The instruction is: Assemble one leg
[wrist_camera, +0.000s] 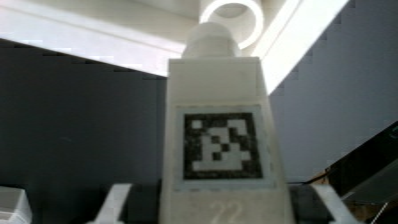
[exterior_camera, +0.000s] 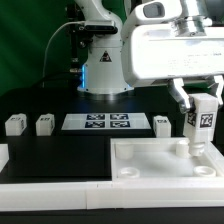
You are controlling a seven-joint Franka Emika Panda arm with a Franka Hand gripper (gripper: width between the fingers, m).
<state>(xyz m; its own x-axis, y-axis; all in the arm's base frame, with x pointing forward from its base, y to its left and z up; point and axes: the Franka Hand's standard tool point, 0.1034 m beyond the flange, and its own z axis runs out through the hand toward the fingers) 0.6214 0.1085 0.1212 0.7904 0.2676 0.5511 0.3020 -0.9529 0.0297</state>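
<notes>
1. Wrist view is showing the leg (wrist_camera: 221, 110) held between the fingers (wrist_camera: 118, 203). Dark finger pads are showing either side, and the gripper (wrist_camera: 222, 205) is clamping it, not parted.
2. It is being held upright above the tray (exterior_camera: 160, 162), at a corner on the exterior view's right.
3. It is looking light, stiff and smooth; gripping its flat sides is probably suiting best.
4. Its foot is staying visible, but it is remaining unseated.
</notes>
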